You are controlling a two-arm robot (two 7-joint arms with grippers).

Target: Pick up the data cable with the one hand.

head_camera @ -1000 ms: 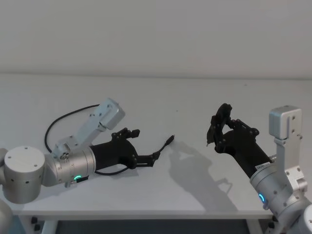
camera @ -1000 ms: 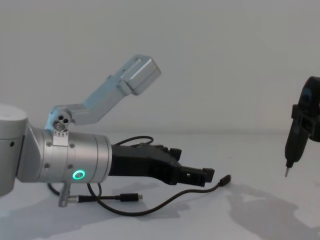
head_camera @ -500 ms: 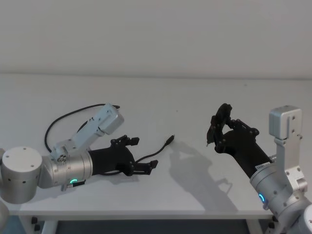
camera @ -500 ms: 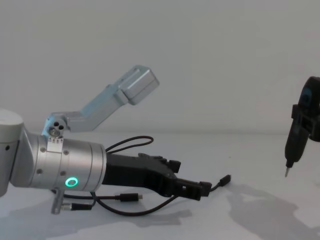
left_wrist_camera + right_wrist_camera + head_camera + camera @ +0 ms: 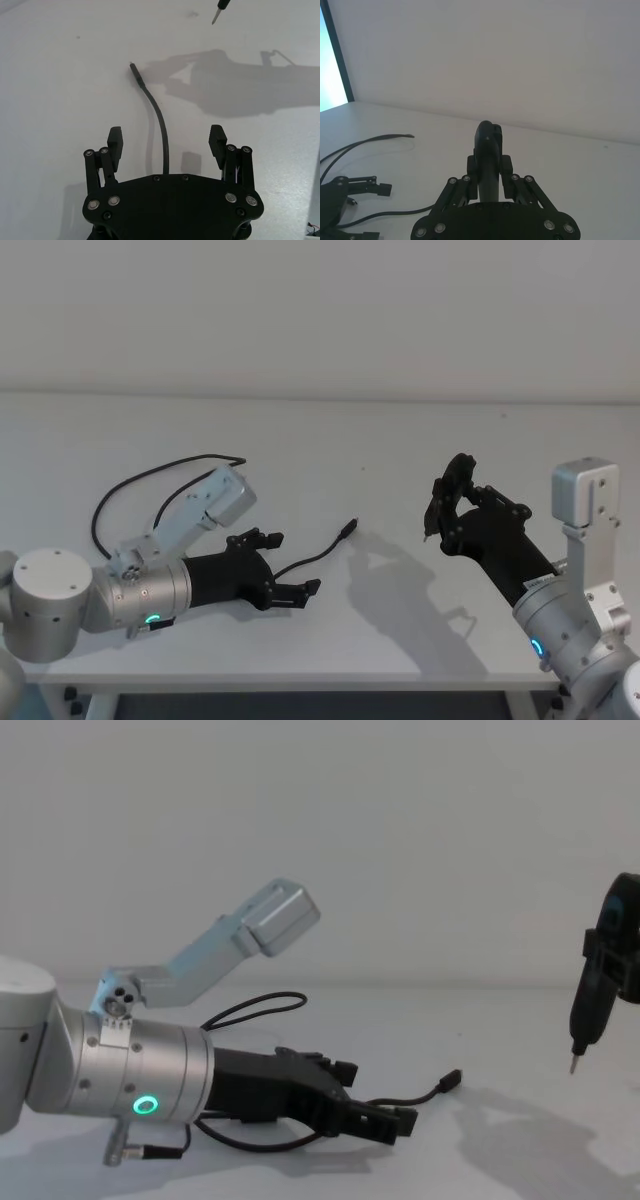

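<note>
Cable [image 5: 162, 131]: lies on the table [image 5: 400, 440], passing between the left gripper's jaws; its plug [image 5: 347, 530] rests just beyond them.
Left gripper [image 5: 291, 562]: low over the table, jaws spread wide, gripping nothing.
Right gripper [image 5: 447, 508]: well right of the left gripper, raised, jaws closed on a black pointed tool [image 5: 488, 145].

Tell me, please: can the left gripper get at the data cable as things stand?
Probably yes. The left gripper sits low over the table with its jaws open, and the data cable runs between them. Nothing lies in the way. The right gripper hangs far off.
</note>
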